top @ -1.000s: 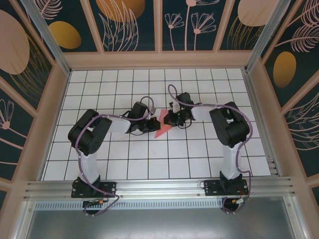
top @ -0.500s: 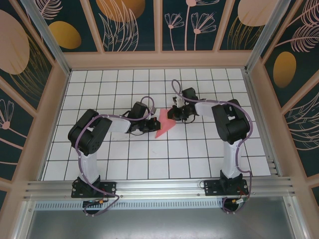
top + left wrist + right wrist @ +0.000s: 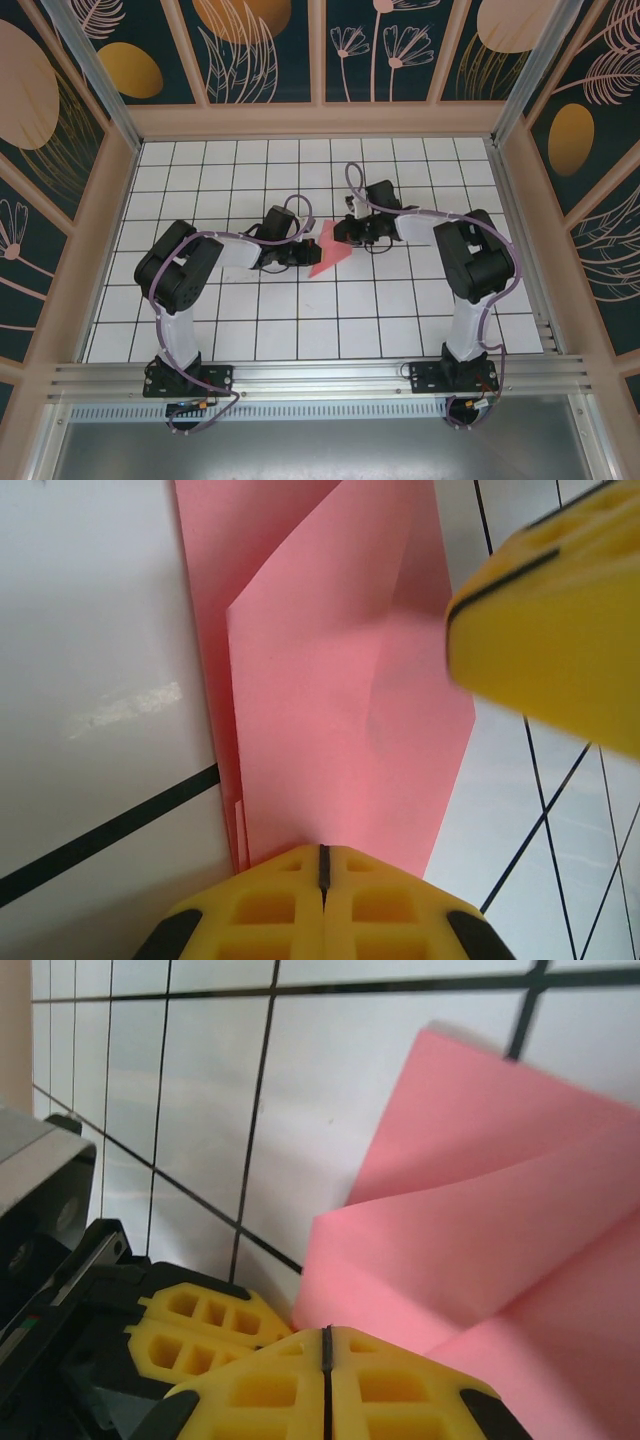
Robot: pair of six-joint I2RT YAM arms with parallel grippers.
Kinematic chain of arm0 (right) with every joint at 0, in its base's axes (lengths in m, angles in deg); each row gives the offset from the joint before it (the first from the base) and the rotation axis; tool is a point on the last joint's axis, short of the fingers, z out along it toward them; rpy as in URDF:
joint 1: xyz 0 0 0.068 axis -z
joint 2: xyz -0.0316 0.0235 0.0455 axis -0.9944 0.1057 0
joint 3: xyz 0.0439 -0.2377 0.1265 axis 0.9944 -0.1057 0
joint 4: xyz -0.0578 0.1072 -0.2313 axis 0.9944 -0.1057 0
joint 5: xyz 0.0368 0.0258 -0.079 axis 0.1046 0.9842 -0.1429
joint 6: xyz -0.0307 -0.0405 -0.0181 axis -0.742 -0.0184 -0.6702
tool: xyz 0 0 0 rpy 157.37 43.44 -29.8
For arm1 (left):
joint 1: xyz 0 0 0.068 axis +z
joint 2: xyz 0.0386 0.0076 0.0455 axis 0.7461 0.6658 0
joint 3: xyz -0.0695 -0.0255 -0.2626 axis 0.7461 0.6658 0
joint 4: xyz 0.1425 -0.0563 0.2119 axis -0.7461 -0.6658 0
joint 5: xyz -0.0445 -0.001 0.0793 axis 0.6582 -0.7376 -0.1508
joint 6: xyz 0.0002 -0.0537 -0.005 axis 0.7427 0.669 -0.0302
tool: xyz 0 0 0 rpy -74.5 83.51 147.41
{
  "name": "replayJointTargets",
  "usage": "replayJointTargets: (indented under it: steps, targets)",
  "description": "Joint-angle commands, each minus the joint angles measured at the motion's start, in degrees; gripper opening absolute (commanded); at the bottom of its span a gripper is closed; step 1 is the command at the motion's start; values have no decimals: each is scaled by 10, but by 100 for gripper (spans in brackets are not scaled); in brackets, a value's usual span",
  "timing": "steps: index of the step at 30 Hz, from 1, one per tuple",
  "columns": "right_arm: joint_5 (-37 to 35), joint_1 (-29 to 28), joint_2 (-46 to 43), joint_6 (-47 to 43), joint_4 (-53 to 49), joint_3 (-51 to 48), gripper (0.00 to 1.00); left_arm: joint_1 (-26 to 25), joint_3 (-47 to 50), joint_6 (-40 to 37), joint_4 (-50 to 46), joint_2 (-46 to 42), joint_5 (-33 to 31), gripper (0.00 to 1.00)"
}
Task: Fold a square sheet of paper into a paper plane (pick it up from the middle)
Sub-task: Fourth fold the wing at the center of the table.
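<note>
The sheet of paper (image 3: 328, 250) was plain pink, unmarked and already partly folded into a narrow, slanted shape with several overlapping layers. It lay near the middle of the white gridded surface (image 3: 400, 300), its long axis running diagonally from lower left to upper right in the overhead view. From the left wrist the sheet of paper (image 3: 340, 680) showed a broad upper flap over a strip of lower layer along its left side, with a soft crease bulging across the flap. Its near end ran into the closed tips of the left tool (image 3: 322, 865). From the right wrist the sheet of paper (image 3: 480, 1210) rose in loose, unflattened folds from the closed tips of the right tool (image 3: 326, 1345).
</note>
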Motion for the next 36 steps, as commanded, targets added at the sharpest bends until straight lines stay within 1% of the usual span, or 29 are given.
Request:
replayJointTargets:
  steps: [1,12,16,26,36]
  targets:
    - [7,-17,15,12,36,-10,9,6,25,-24,-104,20,-56,0]
    - [4,-17,64,1,10,21,8,6,22,-22,-105,21,-55,0]
    - [-18,-13,71,-3,-7,31,7,6,21,-23,-111,22,-55,0]
    - [-57,41,85,44,10,49,6,6,26,-24,-121,25,-60,0]
    - [-98,84,108,63,-2,81,6,7,35,-22,-115,23,-56,0]
